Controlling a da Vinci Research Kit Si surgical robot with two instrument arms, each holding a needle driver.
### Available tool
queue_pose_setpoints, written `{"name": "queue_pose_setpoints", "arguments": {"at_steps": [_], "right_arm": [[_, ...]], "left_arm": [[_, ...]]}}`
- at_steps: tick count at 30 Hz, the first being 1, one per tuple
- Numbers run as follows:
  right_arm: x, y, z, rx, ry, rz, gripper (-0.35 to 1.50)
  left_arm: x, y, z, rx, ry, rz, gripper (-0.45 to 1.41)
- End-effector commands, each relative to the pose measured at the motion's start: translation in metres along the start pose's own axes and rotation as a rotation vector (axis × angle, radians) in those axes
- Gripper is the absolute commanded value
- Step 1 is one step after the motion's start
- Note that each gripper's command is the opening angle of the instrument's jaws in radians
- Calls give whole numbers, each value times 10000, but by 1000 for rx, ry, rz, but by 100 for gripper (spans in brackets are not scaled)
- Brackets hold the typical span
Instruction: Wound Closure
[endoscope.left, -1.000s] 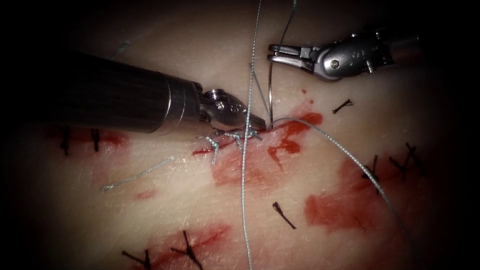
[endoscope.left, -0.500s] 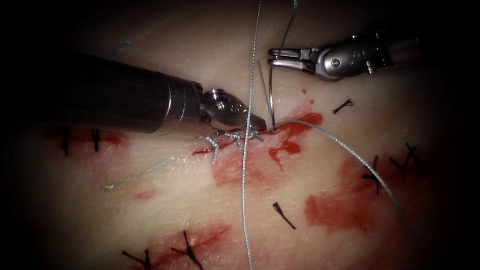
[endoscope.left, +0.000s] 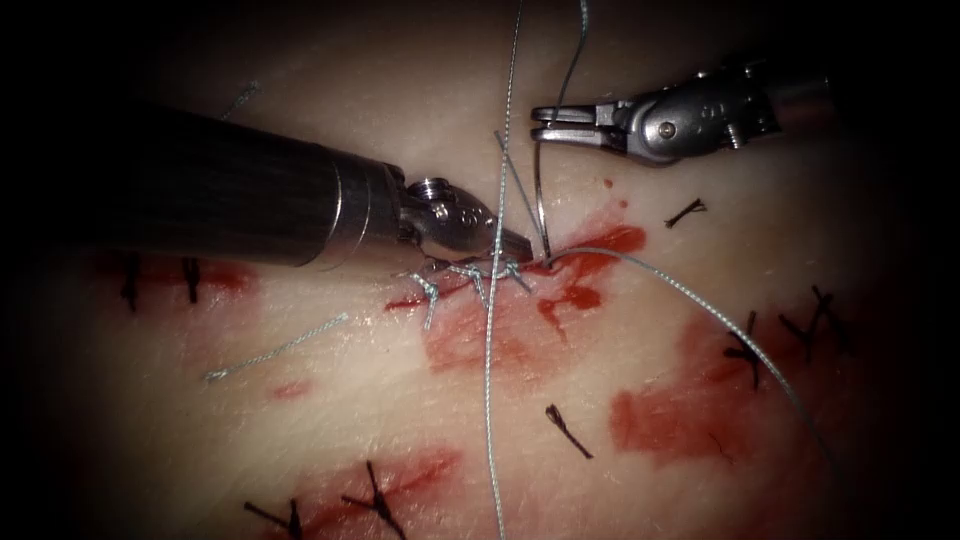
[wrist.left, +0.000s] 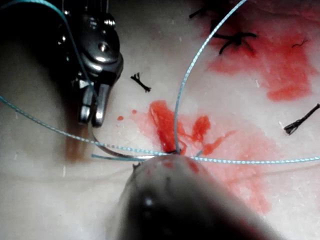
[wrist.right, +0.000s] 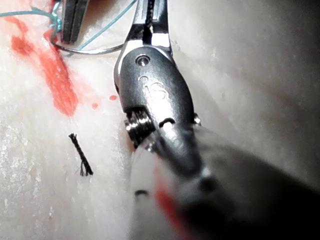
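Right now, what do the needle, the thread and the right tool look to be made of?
Needle: thin, smooth, grey and glinting, apparently polished steel wire; the right tool holds one end, the other meets the tissue at the cut.
Thread: pale blue-grey with a beaded, twisted texture, probably braided fibre.
Right tool: bright, mirror-like with a screw head, looks like polished metal.

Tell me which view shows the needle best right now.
The endoscope view: the needle arcs from the right end effector, shut on its upper end, down into the tissue at the cut beside the left end effector. The left wrist view shows its lower curve; the right wrist view, a short arc.
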Motion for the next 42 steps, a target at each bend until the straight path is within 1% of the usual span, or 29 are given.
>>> {"name": "queue_pose_setpoints", "arguments": {"at_steps": [1,6,14,17,22,26,35,42], "right_arm": [[-5,0,10,8,0,-21,-35],[-6,3,7,12,-16,-89,-35],[-2,3,3,12,-17,-86,-35],[1,4,4,8,-11,-72,-35],[-1,-1,4,1,-9,0,-35],[0,-2,4,-34,-3,63,-35],[0,-3,4,-51,-6,80,-35],[-4,-6,1,-59,-11,123,-35]], "left_arm": [[0,0,7,-1,0,0,-45],[0,0,7,-1,3,0,-45],[1,1,7,2,6,0,-45],[1,1,7,2,6,0,-45],[1,1,7,2,6,0,-45],[1,1,7,2,6,-1,-45],[1,1,7,5,6,-1,-45],[1,1,6,4,9,-1,-45]]}}
